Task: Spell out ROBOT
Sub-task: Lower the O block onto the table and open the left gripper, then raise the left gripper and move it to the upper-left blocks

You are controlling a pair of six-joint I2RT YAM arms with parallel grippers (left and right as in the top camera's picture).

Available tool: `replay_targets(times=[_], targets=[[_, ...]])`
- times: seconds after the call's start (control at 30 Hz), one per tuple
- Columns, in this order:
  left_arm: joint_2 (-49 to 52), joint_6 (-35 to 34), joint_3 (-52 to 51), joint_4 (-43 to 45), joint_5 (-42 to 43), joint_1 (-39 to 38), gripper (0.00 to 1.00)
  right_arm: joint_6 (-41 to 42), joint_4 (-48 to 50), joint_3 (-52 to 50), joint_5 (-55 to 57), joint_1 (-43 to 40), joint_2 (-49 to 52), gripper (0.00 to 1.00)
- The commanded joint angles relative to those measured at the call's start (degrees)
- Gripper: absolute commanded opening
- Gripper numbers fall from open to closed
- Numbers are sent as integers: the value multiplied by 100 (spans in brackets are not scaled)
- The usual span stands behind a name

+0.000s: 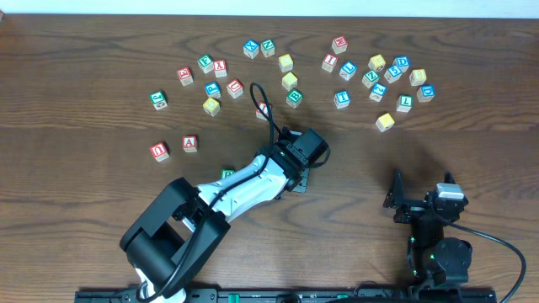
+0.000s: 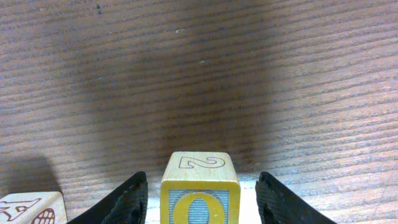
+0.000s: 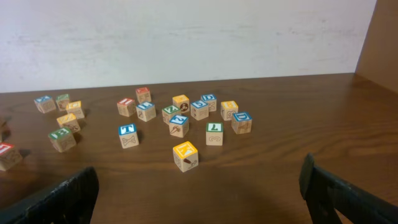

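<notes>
The word is more than half laid. The left tool (image 2: 201, 190) stands low over the bench (image 1: 84, 194) with its fingers apart. A yellow-bordered O cube (image 2: 200, 163) sits on the wood between them with a gap on each side, so it looks set down and not gripped. Just beside one finger, at the lower left of the wrist view, lies a second cube (image 2: 31, 210), whose letter I cannot read. From above, a green-bordered cube (image 1: 227, 174) peeks out beside the left arm, and it is perhaps the R. I judge that three letters are laid, and that B and T are left.

The right tool (image 3: 199, 186) is wide apart and empty, and the scatter lies well ahead of it.

Counted from above, there are two arms, two tools and about twenty-nine visible cubes, among them six yellow-topped cubes (image 1: 385, 121). One blue-bordered T cube (image 1: 342, 98) waits ahead of the left tool. One red A cube (image 1: 190, 143) and one red U cube (image 1: 159, 151) lie off to its side.
</notes>
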Motion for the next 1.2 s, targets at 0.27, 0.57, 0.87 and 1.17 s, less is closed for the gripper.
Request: replay_targets(times=[0.27, 0.57, 0.87, 1.17], targets=[[-136, 564, 529, -2, -133, 219, 62, -66, -20, -11, -15, -55, -44, 99], [-603, 1128, 931, -2, -133, 634, 64, -66, -20, -11, -15, -55, -44, 99], [-1641, 2339, 1003, -131, -87, 1462, 68, -66, -20, -11, -15, -55, -44, 99], [-2452, 3351, 1003, -702, -85, 2634, 75, -66, -20, -11, -15, -55, -44, 99]])
